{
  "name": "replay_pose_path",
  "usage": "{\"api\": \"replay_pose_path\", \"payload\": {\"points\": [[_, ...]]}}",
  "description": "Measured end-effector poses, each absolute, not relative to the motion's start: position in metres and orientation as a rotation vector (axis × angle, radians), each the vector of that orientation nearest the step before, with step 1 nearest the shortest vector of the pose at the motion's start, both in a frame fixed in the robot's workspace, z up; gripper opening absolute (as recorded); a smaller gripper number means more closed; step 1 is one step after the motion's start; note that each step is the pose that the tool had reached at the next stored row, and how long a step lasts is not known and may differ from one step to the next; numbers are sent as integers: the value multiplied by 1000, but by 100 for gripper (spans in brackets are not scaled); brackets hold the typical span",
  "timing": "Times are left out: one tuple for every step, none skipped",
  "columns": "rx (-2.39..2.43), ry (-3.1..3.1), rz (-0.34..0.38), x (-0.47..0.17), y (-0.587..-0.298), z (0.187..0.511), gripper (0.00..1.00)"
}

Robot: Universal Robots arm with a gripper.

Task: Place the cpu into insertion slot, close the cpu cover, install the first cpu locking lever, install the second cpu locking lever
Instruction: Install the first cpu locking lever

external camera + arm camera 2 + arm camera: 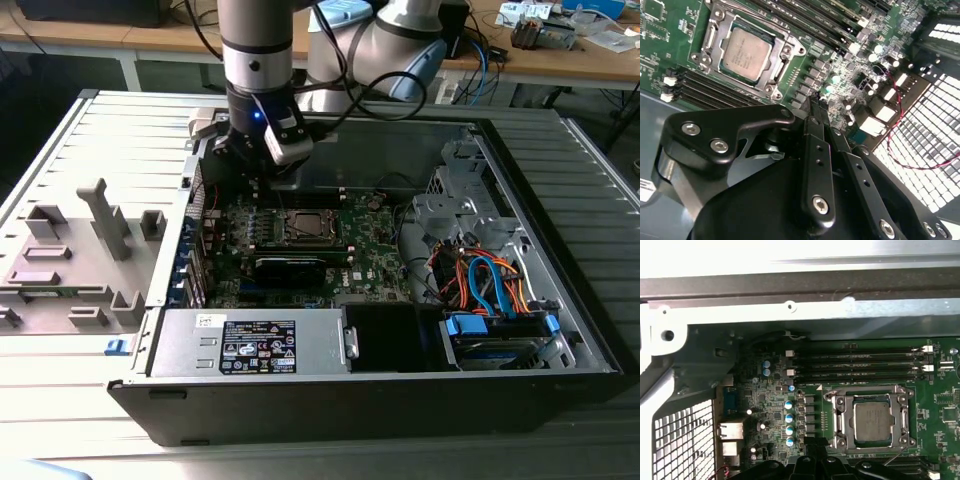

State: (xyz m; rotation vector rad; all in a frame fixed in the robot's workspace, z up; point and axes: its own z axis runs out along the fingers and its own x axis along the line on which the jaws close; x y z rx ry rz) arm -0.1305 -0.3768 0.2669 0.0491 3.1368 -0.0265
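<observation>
We see an open computer case (560, 330) lying on its side on a ribbed grey bench (60, 150), with a robot arm (255, 50) reaching down into the far corner on the exterior view's left. Inside the case lies the green motherboard (370, 250). Near its middle sits the insertion slot (871, 419), a square socket with a silvery border, flanked by long black memory slots (860, 362). The cpu (746, 51), a flat silver-grey chip, already rests inside the socket, and the cpu cover (722, 22) appears to lie down around it as a thin metal frame, though we cannot tell whether any locking lever is latched. The gripper (815, 100) hovers above the board just beside the socket, near a row of small components, touching nothing we can see. Its black jaws are pressed together and carry nothing. We judge the main risk to be the closed tips drifting down onto the small parts beside the socket, or catching the frame edge and shifting the chip, if the approach comes in off line.
</observation>
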Motion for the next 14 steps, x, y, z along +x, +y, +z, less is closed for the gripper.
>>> {"api": "replay_pose_path", "payload": {"points": [[49, 3137, -26, -132, -377, 267, 11], [49, 3137, -27, -133, -377, 267, 11], [49, 3137, -26, -135, -377, 267, 11], [49, 3137, -26, -135, -376, 267, 11], [49, 3137, -27, -137, -376, 267, 11], [49, 3137, -27, -138, -376, 267, 11], [49, 3137, -27, -140, -376, 267, 11], [49, 3137, -27, -141, -375, 267, 11], [49, 3137, -27, -141, -375, 267, 11], [49, 3137, -27, -141, -374, 267, 11], [49, 3137, -26, -141, -373, 267, 11], [49, 3137, -25, -141, -372, 267, 11], [49, 3137, -22, -141, -371, 267, 11], [49, 3137, -19, -141, -371, 267, 11]]}}
